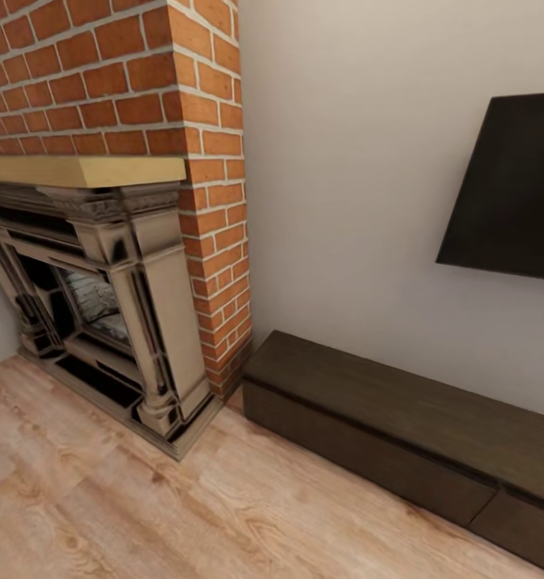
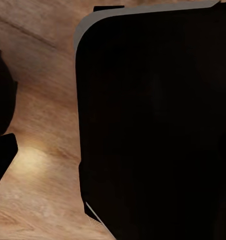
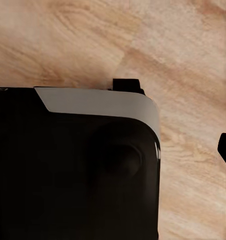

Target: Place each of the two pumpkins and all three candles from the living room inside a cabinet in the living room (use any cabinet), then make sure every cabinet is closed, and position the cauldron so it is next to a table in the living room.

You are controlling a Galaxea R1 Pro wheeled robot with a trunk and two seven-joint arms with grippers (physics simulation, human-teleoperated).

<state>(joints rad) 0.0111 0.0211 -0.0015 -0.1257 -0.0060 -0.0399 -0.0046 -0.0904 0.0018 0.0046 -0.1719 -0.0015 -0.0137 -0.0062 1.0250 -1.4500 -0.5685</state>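
A: What did the head view show at that moment?

B: It showed a corner of the living room. The cabinet (image 1: 400, 418), long, low and dark brown, stood on the wood floor (image 1: 103, 498) with its back against the pale wall (image 1: 344, 161). Its near end was just beside the brick chimney column (image 1: 211, 201). The drawer fronts that I could see were flush and shut, and the top of the cabinet was bare.

A: And what was to the left of it?

B: There was a fireplace (image 1: 103, 297) with a glossy grey-beige surround, under a yellow wooden mantel (image 1: 83, 170). A flat black screen (image 1: 509, 193) hung on the wall above the far part of the cabinet, at the right edge of the view.

A: Could you see the grippers?

B: Not clearly. In the left wrist view a big black body with a grey rim (image 2: 153, 125) covered most of the picture, with the floor (image 2: 42, 150) behind it. Some dark shapes stood at the edge, but I could not tell if the left fingers were apart or together. In the right wrist view it was the same: a black body with a grey rim (image 3: 72, 165) over the floor (image 3: 183, 60), and I could not tell the state of the right fingers.
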